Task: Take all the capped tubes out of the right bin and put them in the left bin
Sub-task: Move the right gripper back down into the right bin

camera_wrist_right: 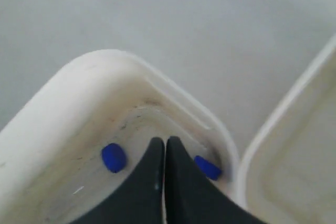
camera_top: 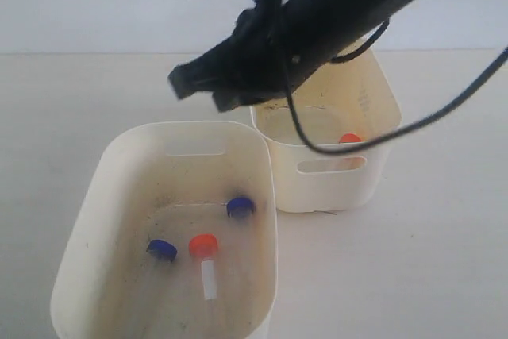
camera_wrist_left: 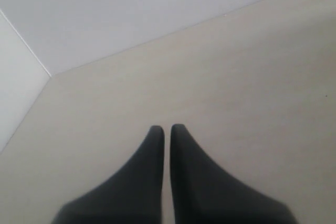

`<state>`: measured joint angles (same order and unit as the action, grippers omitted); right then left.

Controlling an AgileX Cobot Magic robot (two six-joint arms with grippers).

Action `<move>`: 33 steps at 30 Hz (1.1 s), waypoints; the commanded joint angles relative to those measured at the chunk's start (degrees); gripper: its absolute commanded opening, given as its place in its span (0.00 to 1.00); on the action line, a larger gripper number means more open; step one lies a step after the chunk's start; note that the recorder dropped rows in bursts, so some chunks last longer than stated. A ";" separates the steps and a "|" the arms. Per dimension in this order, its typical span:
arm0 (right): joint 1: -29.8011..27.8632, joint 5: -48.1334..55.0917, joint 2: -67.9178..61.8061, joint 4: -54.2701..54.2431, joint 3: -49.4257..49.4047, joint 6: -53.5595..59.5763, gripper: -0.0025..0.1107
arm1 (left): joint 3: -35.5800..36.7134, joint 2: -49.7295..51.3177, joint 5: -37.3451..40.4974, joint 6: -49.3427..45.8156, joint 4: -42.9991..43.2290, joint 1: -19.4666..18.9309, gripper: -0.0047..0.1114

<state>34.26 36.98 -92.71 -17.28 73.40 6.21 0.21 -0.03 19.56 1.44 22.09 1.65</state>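
The grime-speckled left bin [camera_top: 87,196] holds three capped tubes: one blue-capped [camera_top: 162,249], a second blue-capped [camera_top: 240,206], and an orange-red-capped one with a white label [camera_top: 203,245]. In the right bin [camera_top: 333,184] behind it, one orange-red cap [camera_top: 349,139] shows. My right gripper [camera_top: 198,85] reaches across and hangs above the left bin's far rim. In the right wrist view this gripper [camera_wrist_right: 166,140] is shut with nothing in it, above the left bin [camera_wrist_right: 79,77], between the two blue caps [camera_wrist_right: 113,157] [camera_wrist_right: 208,167]. The left gripper [camera_wrist_left: 167,128] is shut and empty over bare table.
The right bin's rim [camera_wrist_right: 294,124] stands close beside the left bin. A black cable [camera_top: 444,113] loops from the right arm across the right bin. The pale tabletop [camera_top: 429,260] stretches around both bins, and a wall edge [camera_wrist_left: 26,45] borders it.
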 commanded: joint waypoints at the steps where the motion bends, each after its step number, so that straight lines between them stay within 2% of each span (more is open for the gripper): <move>1: -4.84 12.42 0.05 18.22 10.11 -16.53 0.02 | -0.21 0.03 -0.20 0.54 -0.16 0.24 0.08; 4: -5.79 23.55 -2.02 26.75 17.25 -19.43 0.02 | -0.21 0.03 -0.20 0.54 -0.16 0.24 0.08; 8: -5.79 32.99 -7.66 31.11 25.56 -20.64 0.02 | -0.21 0.03 -0.20 0.54 -0.16 0.24 0.08; 15: -5.79 32.99 -18.83 27.61 36.50 -22.59 0.02 | -0.21 0.03 -0.20 0.54 -0.16 0.24 0.08; 20: -6.87 32.99 -22.71 25.89 37.17 -27.60 0.02 | -0.21 0.03 -0.20 0.54 -0.16 0.24 0.08; 26: -12.58 32.99 -24.49 11.84 37.17 -28.18 0.02 | -0.21 0.03 -0.20 0.54 -0.16 0.24 0.08; 33: -13.15 32.99 -25.29 17.28 37.17 -29.30 0.02 | -0.21 0.03 -0.20 0.54 -0.16 0.24 0.08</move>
<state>21.36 69.85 -117.67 -1.24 110.12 -22.58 0.21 -0.03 19.56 1.44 22.09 1.65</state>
